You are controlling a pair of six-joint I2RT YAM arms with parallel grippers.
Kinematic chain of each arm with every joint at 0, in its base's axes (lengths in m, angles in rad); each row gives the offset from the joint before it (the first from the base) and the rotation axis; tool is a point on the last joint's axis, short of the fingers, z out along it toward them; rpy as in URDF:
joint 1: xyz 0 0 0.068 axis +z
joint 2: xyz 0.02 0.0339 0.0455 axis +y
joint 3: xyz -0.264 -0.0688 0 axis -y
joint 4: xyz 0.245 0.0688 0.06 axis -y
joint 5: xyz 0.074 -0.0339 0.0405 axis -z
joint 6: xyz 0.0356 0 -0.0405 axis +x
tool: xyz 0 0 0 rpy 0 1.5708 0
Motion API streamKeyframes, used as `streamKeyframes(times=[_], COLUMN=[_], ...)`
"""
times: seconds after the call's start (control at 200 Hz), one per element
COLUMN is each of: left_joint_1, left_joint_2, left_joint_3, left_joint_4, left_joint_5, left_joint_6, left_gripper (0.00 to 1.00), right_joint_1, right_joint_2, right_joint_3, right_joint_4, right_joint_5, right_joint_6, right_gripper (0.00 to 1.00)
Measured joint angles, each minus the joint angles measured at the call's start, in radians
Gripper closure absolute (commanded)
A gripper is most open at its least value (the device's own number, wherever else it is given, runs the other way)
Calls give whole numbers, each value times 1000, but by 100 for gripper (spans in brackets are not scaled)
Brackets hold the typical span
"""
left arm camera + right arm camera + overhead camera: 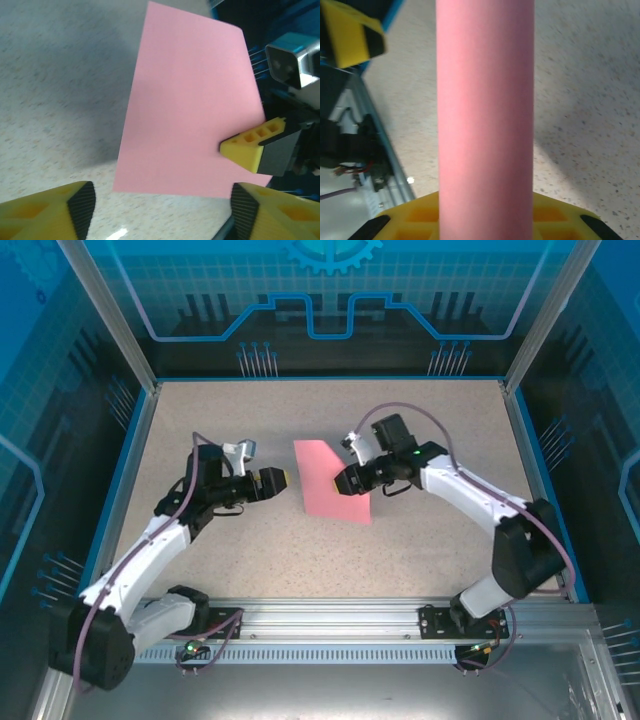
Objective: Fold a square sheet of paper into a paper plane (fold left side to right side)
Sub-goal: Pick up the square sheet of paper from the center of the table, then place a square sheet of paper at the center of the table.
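Observation:
The square sheet of paper (325,475) is held up pink above the table's middle and shows as a skewed four-sided shape, taller than wide. My right gripper (340,480) is shut on its right part. In the left wrist view one yellow finger (250,147) of it presses on top of the paper (190,105). In the right wrist view the paper (485,115) runs as a bulging pink band straight out from the right gripper (485,227), over its lower finger (415,222). My left gripper (283,480) is open just left of the sheet, and its jaws (162,212) stand wide with only table between them.
Blue walls and aluminium posts (110,320) enclose the speckled table (250,560). A metal rail (330,615) carrying both arm bases runs along the near edge. The left gripper's yellow tip (352,32) appears at the top left of the right wrist view.

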Motion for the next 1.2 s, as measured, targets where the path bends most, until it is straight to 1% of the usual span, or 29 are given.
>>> streamKeyframes(times=[0.065,0.18,0.33,0.405,0.53,0.65,0.685,0.735,0.78,0.855,1.02,1.11,1.2], left_joint_1=[2,2,2,1,-11,-39,-45,-50,-51,-51,-51,-51,-51], left_joint_2=[-29,-33,-9,2,21,34,36,41,46,61,140,220,322], left_joint_3=[-4,-21,-50,-52,-53,-55,-54,-54,-53,-50,-47,-44,-33], left_joint_4=[45,139,235,259,306,339,343,341,337,317,266,249,235], left_joint_5=[48,129,205,224,250,268,269,272,270,264,237,219,196], left_joint_6=[-2,-10,-38,-50,-76,-87,-85,-87,-75,-67,-45,-30,-18], left_gripper=[16,14,15,18,37,69,79,89,93,94,96,96,97], right_joint_1=[-14,-14,-14,-14,-14,-14,-14,-14,-15,-21,-44,-47,-47], right_joint_2=[-47,-100,-127,-130,-130,-130,-130,-131,-132,-140,-174,-179,-174], right_joint_3=[0,0,-1,-4,-15,-18,-19,-19,-19,-22,-29,-40,-53], right_joint_4=[-11,-25,-27,-21,-11,-11,-11,-13,-13,-25,-88,-109,-121], right_joint_5=[-68,-174,-272,-305,-339,-347,-344,-327,-304,-237,29,171,277], right_joint_6=[-20,-37,-35,-29,-16,-8,-5,2,0,5,-4,-3,3], right_gripper=[73,73,73,72,72,70,67,61,55,45,26,23,20])
